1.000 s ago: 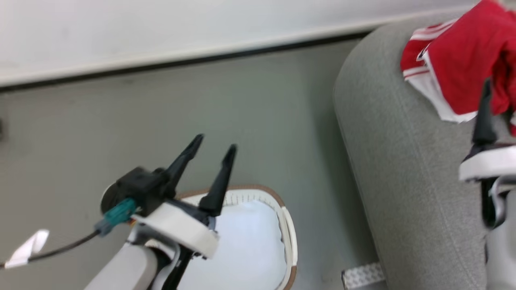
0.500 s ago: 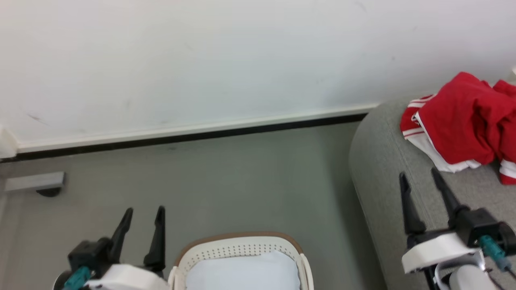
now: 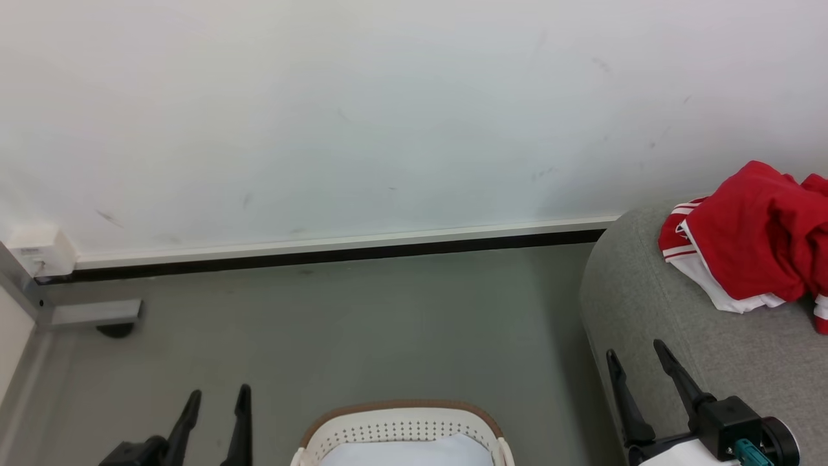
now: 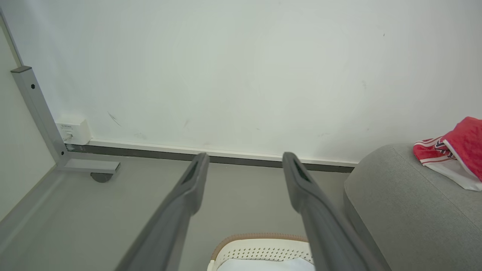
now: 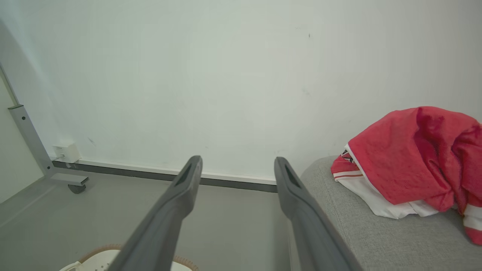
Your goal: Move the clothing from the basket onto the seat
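The red clothing (image 3: 757, 239) with white panels lies crumpled on top of the grey seat (image 3: 653, 310) at the right; it also shows as clothing (image 5: 410, 162) on the seat (image 5: 350, 226) and as clothing (image 4: 457, 152) on the seat (image 4: 395, 203). The white basket (image 3: 401, 427) with its brown rim stands on the floor at the bottom middle, its inside showing pale with no red in it. My left gripper (image 3: 217, 398) is open at the lower left, beside the basket. My right gripper (image 3: 637, 359) is open in front of the seat's rounded end.
A white wall with a dark skirting strip (image 3: 323, 255) runs behind. A grey metal frame foot with a caster (image 3: 97, 314) and a white wall box (image 3: 39, 249) stand at the left. Bare grey floor (image 3: 362, 323) lies between basket and wall.
The head camera has tilted up, so more wall shows and the basket sits lower in the picture. Both grippers also show lower in the picture; the right one has drawn back from the clothing.
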Available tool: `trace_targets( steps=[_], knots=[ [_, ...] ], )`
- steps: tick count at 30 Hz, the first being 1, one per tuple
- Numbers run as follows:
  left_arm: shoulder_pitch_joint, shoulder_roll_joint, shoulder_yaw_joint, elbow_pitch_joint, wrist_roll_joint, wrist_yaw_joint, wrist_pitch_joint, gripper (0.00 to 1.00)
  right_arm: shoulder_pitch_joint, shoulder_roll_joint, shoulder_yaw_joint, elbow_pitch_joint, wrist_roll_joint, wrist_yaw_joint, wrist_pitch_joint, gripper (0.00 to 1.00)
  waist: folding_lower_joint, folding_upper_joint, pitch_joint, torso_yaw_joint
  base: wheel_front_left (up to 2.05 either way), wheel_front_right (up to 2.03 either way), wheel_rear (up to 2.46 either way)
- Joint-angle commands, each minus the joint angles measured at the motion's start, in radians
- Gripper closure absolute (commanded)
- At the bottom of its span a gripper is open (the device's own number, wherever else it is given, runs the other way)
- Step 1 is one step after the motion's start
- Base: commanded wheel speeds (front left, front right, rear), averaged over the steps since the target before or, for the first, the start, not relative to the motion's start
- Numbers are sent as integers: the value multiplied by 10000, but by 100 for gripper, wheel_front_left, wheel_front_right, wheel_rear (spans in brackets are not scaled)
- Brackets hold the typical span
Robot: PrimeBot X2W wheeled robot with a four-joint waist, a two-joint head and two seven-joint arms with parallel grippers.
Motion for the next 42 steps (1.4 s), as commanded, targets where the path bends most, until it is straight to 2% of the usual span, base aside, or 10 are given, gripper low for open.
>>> trace_targets(
  steps=[1, 9, 18, 19, 21, 42],
  knots=[
    [181, -102, 162, 56, 116, -74, -19, 0, 146, -32, 22, 14, -25, -23, -21, 0, 3, 0, -54, -41, 0, 0, 0],
    [569, -767, 777, 185, 693, -509, -16, 0, 176, -31, -23, 167, -76, -23, -19, 0, 3, 0, -198, -93, 0, 0, 0],
    [634, -1140, 1114, 493, 1154, -1067, -15, 0, 86, -31, -47, 266, -24, -23, -19, 0, 3, 0, -239, -30, 0, 0, 0],
    [518, -1179, 1063, 521, 992, -1074, -9, 100, 142, 0, -35, 287, -67, 2, 2, 100, 3, 0, -239, -31, 0, 0, 0],
    [584, -1239, 1000, 683, 970, -1072, -1, 100, 257, 25, -20, 417, -55, 2, 11, 100, 3, 0, -240, -30, 0, 0, 0],
    [46, -1631, 1851, 634, -2229, -1430, 1008, 100, 184, -40, -628, 29, 3962, -2, 984, 100, 3, 0, -173, 111, 0, 0, 0]
  ],
)
